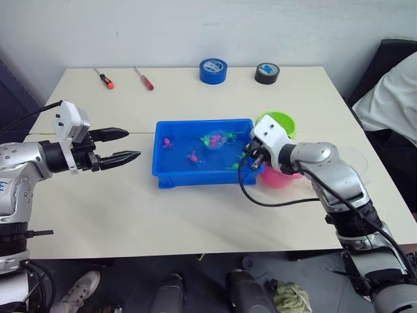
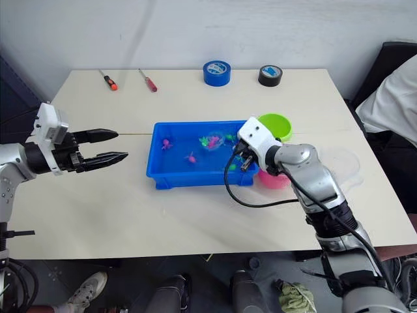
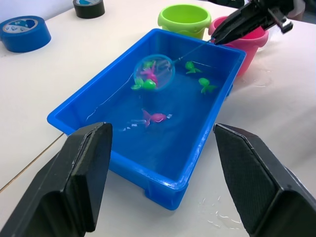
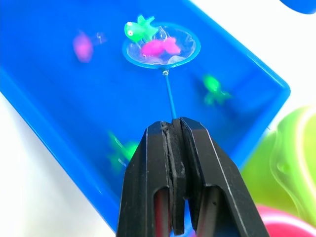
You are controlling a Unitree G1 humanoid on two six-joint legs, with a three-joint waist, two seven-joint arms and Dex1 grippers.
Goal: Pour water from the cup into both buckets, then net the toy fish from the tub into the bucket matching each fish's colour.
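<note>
Right claw (image 4: 175,129) in its own wrist view is pinched tight on the net (image 4: 161,46), the thin stick running from the fingertips out to the hoop. Inside the hoop lie a pink fish (image 4: 159,47) and a green fish (image 4: 138,28) at its rim. Loose fish lie in the tub (image 4: 44,128) around it: a pink one (image 4: 83,45) and green ones (image 4: 213,88). A slice of the green bucket (image 4: 291,163) and the pink bucket (image 4: 281,219) shows just beyond the tub's corner.

From the left wrist, the left claw (image 3: 163,177) stands wide apart, empty, its pads (image 3: 86,170) framing the near end of the tub. This view shows both buckets whole, standing side by side just past the tub's far end, and the right claw's tips over the pink one, holding the stick. It also shows a blue tape roll (image 3: 23,32) and a black roll (image 3: 89,7).

In the left eye view, the table (image 1: 130,215) holds the tub at its centre, the left claw hovering well apart from it. The right claw reaches over the tub's right end, covering part of the pink bucket. The cup (image 1: 355,163) stands just right of that arm. Two screwdrivers (image 1: 104,79) lie at the far edge.
</note>
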